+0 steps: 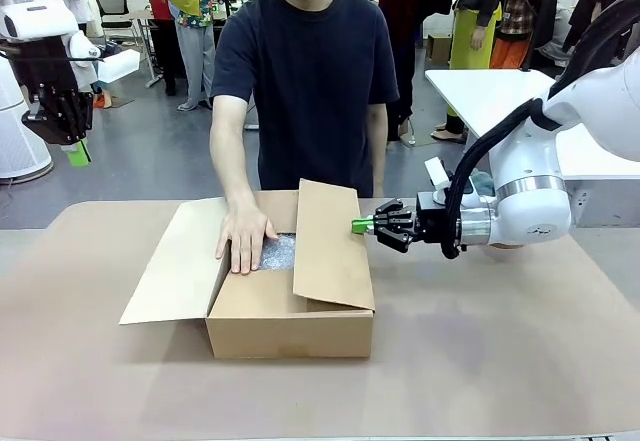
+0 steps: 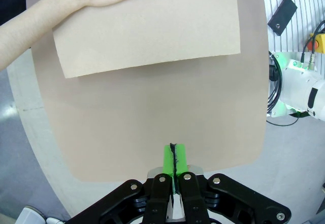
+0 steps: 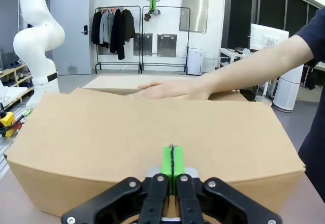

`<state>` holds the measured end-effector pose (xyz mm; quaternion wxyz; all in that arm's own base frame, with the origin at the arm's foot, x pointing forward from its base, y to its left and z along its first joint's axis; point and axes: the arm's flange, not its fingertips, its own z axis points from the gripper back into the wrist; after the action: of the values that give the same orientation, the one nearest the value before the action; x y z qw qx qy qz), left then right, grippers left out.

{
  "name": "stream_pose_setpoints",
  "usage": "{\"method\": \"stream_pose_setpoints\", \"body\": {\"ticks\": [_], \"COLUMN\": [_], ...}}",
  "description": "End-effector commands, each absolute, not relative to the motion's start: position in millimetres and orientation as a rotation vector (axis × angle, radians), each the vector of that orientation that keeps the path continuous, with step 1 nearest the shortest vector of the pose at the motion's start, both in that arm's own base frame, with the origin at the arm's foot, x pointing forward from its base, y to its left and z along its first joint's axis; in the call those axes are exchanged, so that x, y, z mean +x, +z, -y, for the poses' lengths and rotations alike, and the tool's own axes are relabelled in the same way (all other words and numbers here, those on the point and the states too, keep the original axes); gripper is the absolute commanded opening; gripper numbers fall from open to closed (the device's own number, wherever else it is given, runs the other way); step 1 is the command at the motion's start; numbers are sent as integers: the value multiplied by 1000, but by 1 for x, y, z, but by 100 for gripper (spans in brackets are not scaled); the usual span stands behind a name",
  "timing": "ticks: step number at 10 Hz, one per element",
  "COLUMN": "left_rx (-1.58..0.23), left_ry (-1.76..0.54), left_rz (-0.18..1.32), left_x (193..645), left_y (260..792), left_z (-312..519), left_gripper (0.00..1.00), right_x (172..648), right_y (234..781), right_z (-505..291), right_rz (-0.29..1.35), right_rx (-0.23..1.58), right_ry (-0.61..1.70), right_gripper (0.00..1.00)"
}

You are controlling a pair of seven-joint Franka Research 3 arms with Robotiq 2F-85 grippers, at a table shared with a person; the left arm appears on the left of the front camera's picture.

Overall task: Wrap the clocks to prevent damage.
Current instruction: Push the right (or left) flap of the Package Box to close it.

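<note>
My right gripper has its two green pads pressed flat together with nothing between them. It points sideways at the smooth outer face of the right flap of a cardboard box, its tips at or just off that face. In my right wrist view the gripper sits in front of that wide, plain brown flap, matte and lightly fibrous with a straight cut top edge. The flap stands half raised and leans inward over the box. The box is rectangular, shallow, sharp-cornered corrugated board. It sits on the middle of the table, with its back close to the far edge. Its left flap is spread outward toward the table's left edge, and a near flap lies folded flat across the top. In the remaining opening is crinkly, shiny, clear bubble wrap, and the person's hand rests palm down on it. I cannot tell whether a clock is inside the wrap. The table is a dull tan sheet with rounded corners. My left gripper hangs high, above the left part of the table. Its green pads are also shut tight and empty. In my left wrist view this gripper looks down on the bare tan table and on the spread left flap.
</note>
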<state>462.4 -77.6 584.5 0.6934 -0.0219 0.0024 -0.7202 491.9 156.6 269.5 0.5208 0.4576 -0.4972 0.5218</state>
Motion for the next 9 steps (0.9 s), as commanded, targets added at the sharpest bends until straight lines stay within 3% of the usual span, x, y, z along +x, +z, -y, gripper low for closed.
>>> {"method": "stream_pose_setpoints", "body": {"ticks": [1,7,8,9], "left_rx": [-22,-22,-22,-22], "left_ry": [-1606,-1606,-1606,-1606], "left_rz": [-14,-14,-14,-14], "left_x": [463,463,463,463], "left_y": [586,586,586,586], "left_z": [76,76,76,76], "left_gripper": [0,0,0,0], "right_x": [492,493,494,494], "right_y": [263,239,266,266], "right_z": [-166,-154,-156,-156], "right_rz": [1145,973,1104,1104], "right_rx": [1082,1078,1114,1114], "right_ry": [1214,1291,1207,1207], "right_gripper": [1,1,1,1]}}
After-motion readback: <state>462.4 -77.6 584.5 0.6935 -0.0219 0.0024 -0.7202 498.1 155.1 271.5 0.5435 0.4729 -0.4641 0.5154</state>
